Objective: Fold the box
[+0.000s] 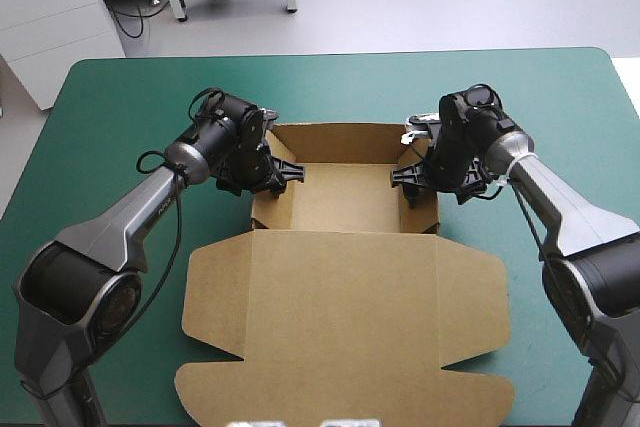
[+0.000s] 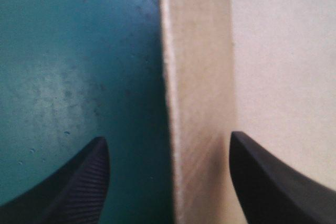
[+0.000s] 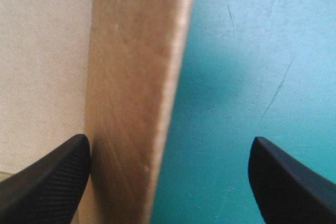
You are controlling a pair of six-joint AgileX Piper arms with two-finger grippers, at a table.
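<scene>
The brown box [image 1: 340, 287] lies in the middle of the tabletop [image 1: 120, 97], on the teal-green cover. Its far part is made up into an open tray [image 1: 340, 197] with its walls standing up. Its big lid [image 1: 345, 322] lies flat and reaches toward the near edge of the tabletop. The left tool [image 1: 275, 175] is down at the tray's left wall, and the right tool [image 1: 412, 177] is down at the tray's right wall, so the two tools face each other across the tray. Both tools are spread wide, and neither one is gripping anything. In the left wrist view the wall [image 2: 199, 103] runs up between the black fingers [image 2: 79, 182]. One finger is over the teal-green cover outside the box and the other is over the pale floor inside the tray. The wall is closer to the inside finger (you cannot tell if they touch). The right wrist view shows the same thing on the other side. The right wall [image 3: 136, 103] stands between that tool's fingers [image 3: 47, 182], right next to the inside finger, and the outside finger is well away from it over the bare cover.
</scene>
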